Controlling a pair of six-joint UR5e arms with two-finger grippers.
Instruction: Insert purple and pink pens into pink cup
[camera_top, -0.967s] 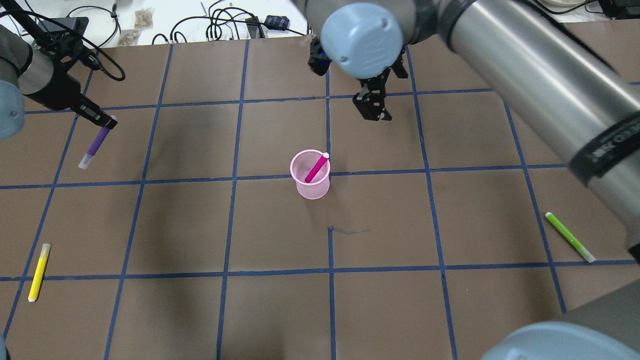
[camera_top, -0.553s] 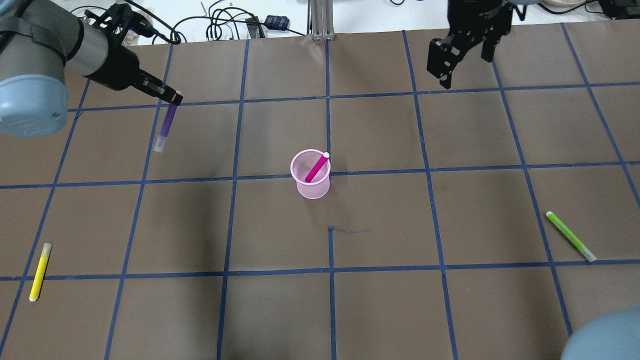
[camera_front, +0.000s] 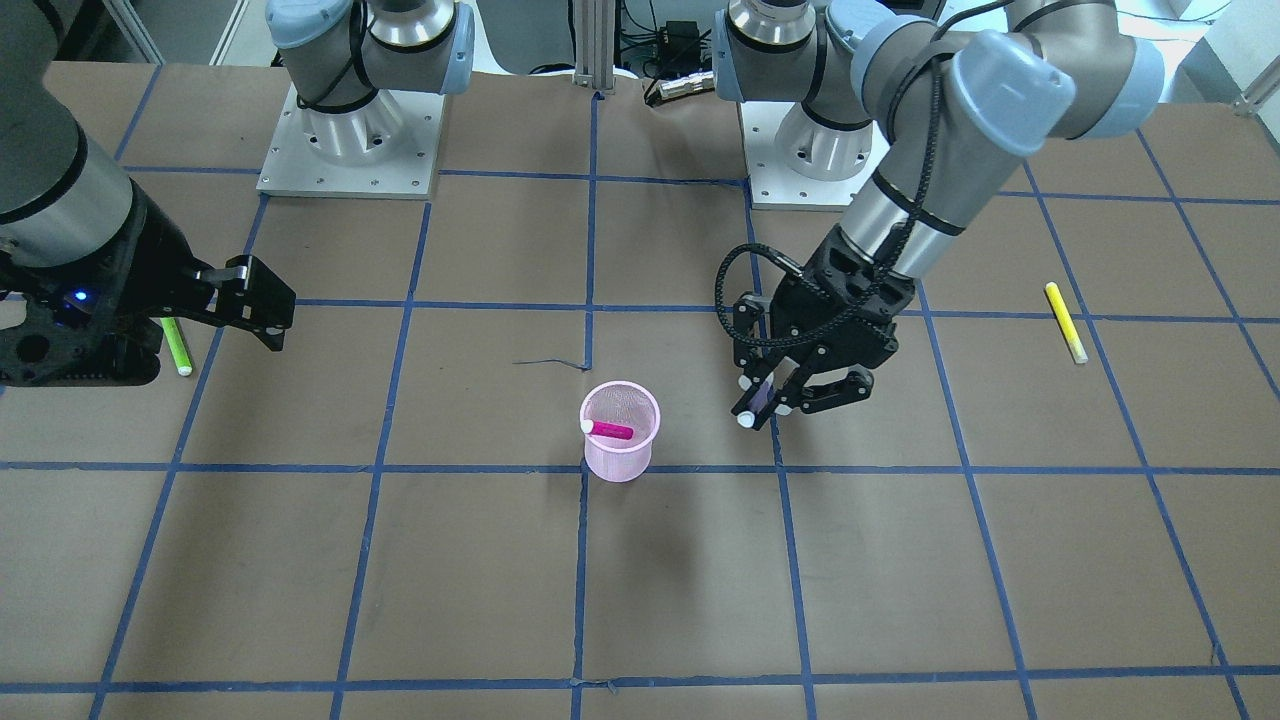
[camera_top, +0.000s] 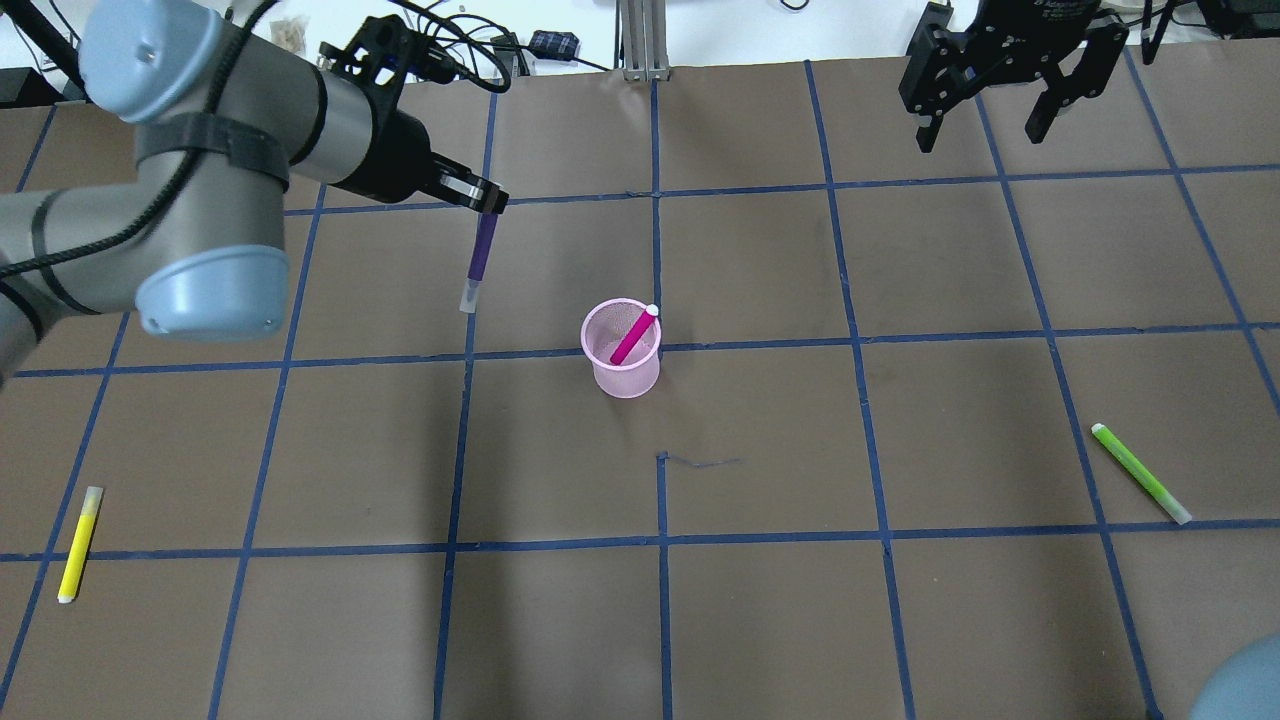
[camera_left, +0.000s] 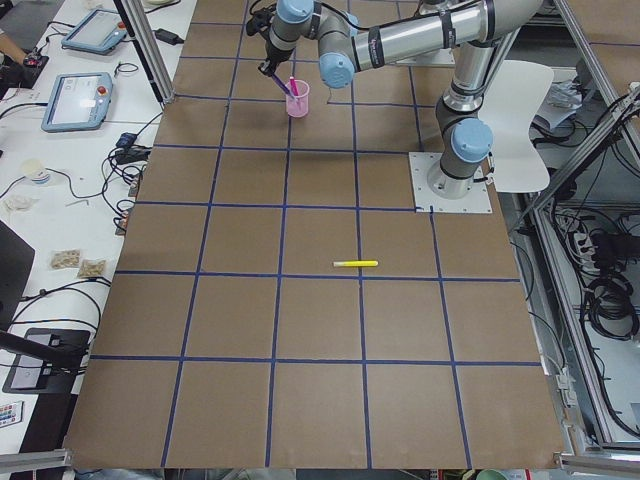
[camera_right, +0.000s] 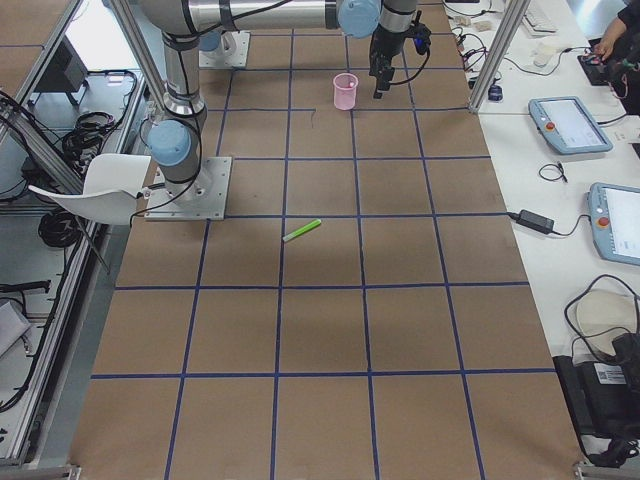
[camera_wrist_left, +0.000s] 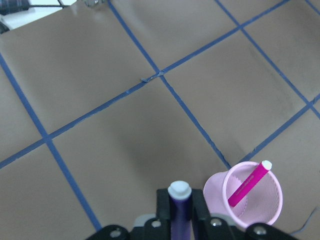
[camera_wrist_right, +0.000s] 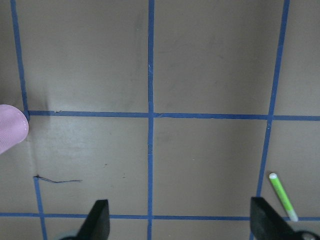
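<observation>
The pink mesh cup (camera_top: 625, 380) stands upright mid-table, with the pink pen (camera_top: 633, 336) leaning inside it. My left gripper (camera_top: 487, 205) is shut on the top end of the purple pen (camera_top: 482, 255), which hangs nearly upright above the table, left of the cup and apart from it. In the left wrist view the purple pen (camera_wrist_left: 179, 210) sits between the fingers with the cup (camera_wrist_left: 215, 192) just to its right. In the front view the left gripper (camera_front: 775, 395) is right of the cup (camera_front: 618, 462). My right gripper (camera_top: 980, 135) is open and empty at the far right.
A yellow pen (camera_top: 78, 545) lies near the front left. A green pen (camera_top: 1140, 473) lies at the right, and it also shows in the right wrist view (camera_wrist_right: 283, 196). Cables (camera_top: 450, 45) lie beyond the table's far edge.
My left arm has carried the purple pen to the right, towards the cup. My right arm has pulled away from above the cup to the far right.
</observation>
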